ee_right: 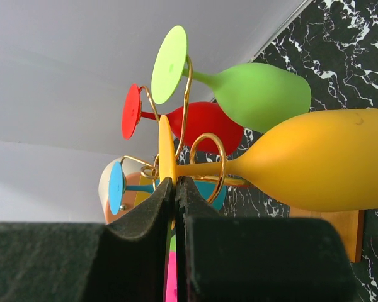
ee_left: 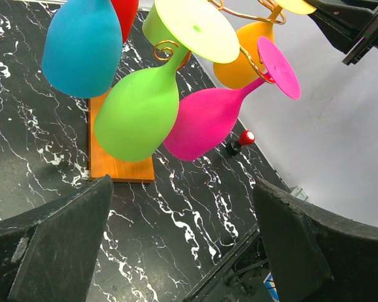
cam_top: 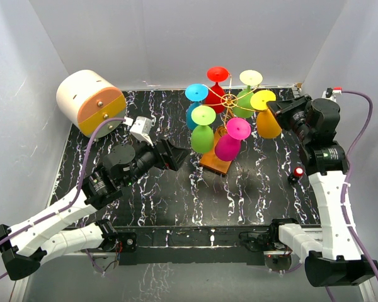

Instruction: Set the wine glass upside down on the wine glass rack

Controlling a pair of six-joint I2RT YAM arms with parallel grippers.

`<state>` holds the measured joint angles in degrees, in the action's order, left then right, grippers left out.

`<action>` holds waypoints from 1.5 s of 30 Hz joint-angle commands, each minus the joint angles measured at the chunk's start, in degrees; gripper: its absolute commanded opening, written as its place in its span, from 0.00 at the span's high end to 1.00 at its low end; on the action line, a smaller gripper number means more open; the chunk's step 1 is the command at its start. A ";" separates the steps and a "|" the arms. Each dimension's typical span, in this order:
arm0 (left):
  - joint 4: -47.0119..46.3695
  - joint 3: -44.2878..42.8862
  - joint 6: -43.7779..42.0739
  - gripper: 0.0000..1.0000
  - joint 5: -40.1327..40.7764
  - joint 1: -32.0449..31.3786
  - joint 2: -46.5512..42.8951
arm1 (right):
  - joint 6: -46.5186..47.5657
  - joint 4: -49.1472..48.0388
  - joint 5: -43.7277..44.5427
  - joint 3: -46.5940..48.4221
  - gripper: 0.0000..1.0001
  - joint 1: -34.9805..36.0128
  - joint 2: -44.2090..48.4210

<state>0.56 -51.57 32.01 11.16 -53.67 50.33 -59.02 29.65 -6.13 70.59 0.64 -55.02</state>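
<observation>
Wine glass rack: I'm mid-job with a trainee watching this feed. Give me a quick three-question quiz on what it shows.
1. True or false: the left gripper is closed around a glass.
2. Which part of the orange wine glass does the right gripper pinch? A) bowl B) stem C) foot
3. How many wine glasses hang upside down on the wine glass rack?

Key: 1 false, it is open and holds nothing. 2 C, the yellow foot sits between the shut fingers. 3 six.
</observation>
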 commanded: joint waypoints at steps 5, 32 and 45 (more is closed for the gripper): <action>0.89 -1.47 -0.02 0.09 1.44 -0.17 -0.93 | 1.46 -6.60 -0.27 1.70 1.00 -0.21 -3.50; 17.19 -9.96 5.53 0.01 11.13 -0.16 4.21 | 8.91 3.91 6.91 5.22 0.40 -0.20 -2.66; 29.87 -17.97 -5.21 0.01 18.42 -0.15 0.69 | 25.11 9.34 21.53 3.08 0.16 -0.21 13.15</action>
<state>23.40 -63.24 32.10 24.60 -53.67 51.64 -42.54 38.92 8.05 73.17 0.64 -48.56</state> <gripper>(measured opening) 0.985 0.822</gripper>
